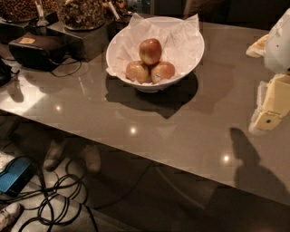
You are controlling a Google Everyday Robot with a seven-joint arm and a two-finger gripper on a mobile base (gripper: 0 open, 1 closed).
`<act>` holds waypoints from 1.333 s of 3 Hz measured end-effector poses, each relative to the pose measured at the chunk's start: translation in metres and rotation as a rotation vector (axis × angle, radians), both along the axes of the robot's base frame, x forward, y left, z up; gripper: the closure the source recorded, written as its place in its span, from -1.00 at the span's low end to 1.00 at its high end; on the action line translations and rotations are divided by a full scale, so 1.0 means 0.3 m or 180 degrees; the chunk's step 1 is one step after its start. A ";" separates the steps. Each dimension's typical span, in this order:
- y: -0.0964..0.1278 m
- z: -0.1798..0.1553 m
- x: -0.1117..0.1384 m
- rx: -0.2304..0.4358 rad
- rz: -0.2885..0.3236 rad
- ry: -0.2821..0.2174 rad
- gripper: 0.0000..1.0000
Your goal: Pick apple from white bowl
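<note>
Camera view: hand [271, 111] at right edge, well apart from white bowl [200, 49].

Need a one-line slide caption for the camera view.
Gripper at the frame's right edge, well clear of the white bowl; the apple sits atop two other apples on white paper.

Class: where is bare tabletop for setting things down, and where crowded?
Free: the table in front of the white bowl to the near edge, and between bowl and gripper at the right edge. Crowded: back left, snack trays and a black case.
</note>
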State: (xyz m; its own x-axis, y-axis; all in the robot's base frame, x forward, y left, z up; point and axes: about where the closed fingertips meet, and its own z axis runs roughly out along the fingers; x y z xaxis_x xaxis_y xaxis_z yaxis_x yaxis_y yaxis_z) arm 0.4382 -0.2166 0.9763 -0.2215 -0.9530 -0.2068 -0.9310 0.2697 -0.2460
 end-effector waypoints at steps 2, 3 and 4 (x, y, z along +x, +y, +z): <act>0.025 0.013 0.051 -0.0026 -0.0155 0.0051 -1.00; 0.114 0.031 0.245 -0.0026 -0.0369 0.0225 -1.00; 0.129 0.043 0.266 0.0014 -0.0353 0.0132 -1.00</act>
State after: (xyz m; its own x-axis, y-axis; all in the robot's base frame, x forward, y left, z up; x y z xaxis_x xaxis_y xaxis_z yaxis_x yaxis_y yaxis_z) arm 0.5179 -0.1780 0.9893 -0.3338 -0.9213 -0.1994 -0.9047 0.3725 -0.2066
